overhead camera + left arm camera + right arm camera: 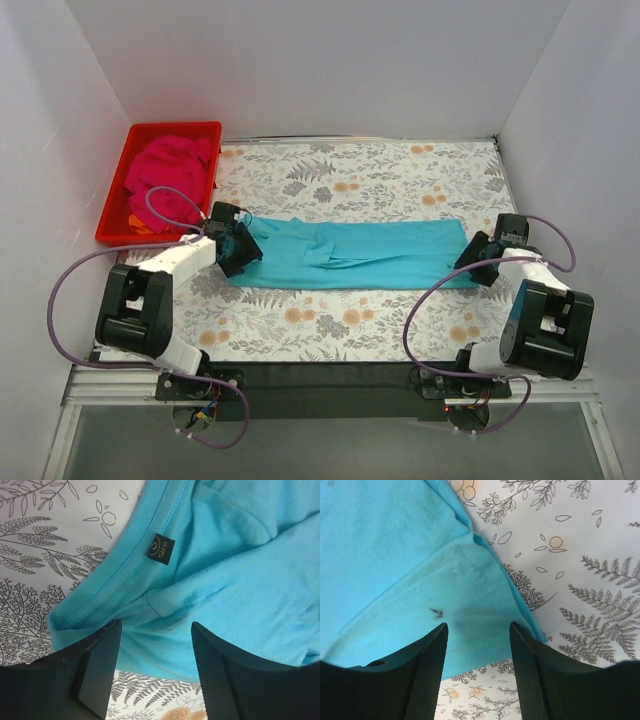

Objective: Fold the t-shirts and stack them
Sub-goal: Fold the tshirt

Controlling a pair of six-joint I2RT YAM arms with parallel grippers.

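Note:
A turquoise-blue t-shirt (350, 255) lies folded into a long strip across the middle of the table. My left gripper (240, 250) stands open over its hem end; the stitched hem with a small black label (161, 549) shows ahead of the jaws, blue cloth (240, 580) lying flat below the gap. At the shoulder end my right gripper (478, 258) is open too, over a corner of the shirt (395, 555) bearing a tiny dark mark (437, 613). Neither pinches cloth. A magenta-pink t-shirt (170, 170) sits crumpled in the tray.
A red plastic tray (120, 195) stands at the back left of the floral-patterned table (400, 180). White walls close in the left, back and right sides. Purple cables loop from both arms near the front edge.

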